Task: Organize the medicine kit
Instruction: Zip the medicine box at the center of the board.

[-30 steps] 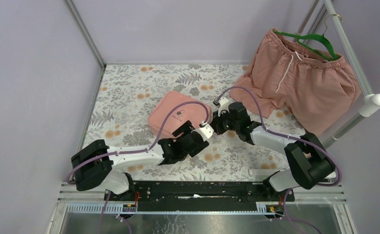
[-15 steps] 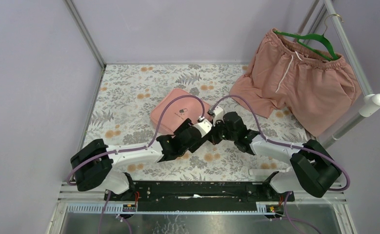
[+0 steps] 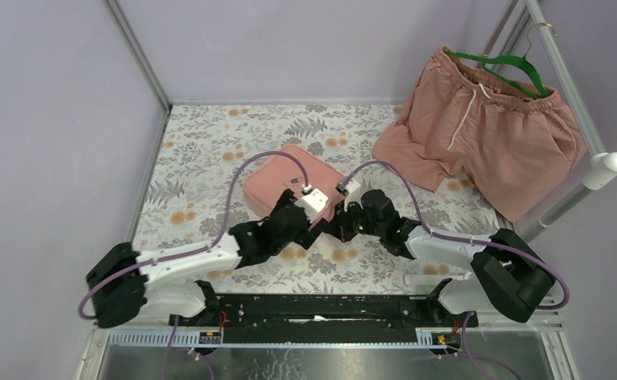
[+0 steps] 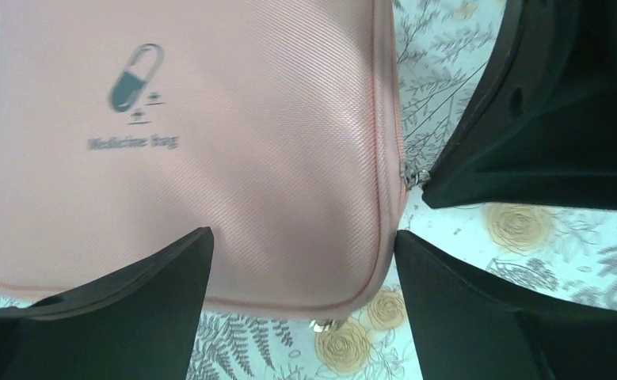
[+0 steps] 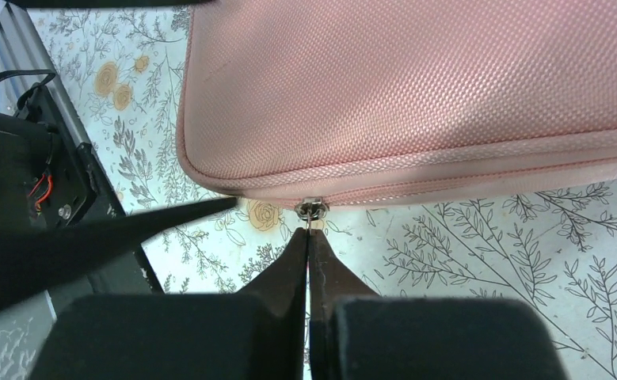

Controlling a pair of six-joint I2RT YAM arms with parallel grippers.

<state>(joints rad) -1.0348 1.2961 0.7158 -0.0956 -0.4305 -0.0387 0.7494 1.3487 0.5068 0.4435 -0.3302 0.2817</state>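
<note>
Only the right arm had moved in on the case since the earlier picture. The left arm's big black joint had swung out to the left and nearer. The right gripper [image 3: 339,220] had come left and nearer, down to the case's edge.

The pink, soft, woven-cloth medicine kit [image 3: 277,178] lay flat and zipped shut near the middle of the flowery tablecloth [image 3: 210,150], with its pill picture facing up.

The left gripper [image 4: 303,237] was spread wide, with one black finger on each side of the kit's near corner. It was not squeezing anything, and whether it touched the lid could not be told. The right gripper's two fingers were pressed tight together on the small silver metal zip pull [image 5: 311,208] at the kit's edge.

The job in hand looked like opening the zip. To do it well, the right gripper should pull along the zip line and follow the round corner. If it pulled away from the kit, the little pull might slip out. The left gripper should press down on the lid so the light kit does not slide along.

The kit's cloth looked ribbed and a bit puffy, with rounded corners and a raised seam by the zip. The pull was thin, hard and shiny. The fingers were smooth black wedges.
</note>
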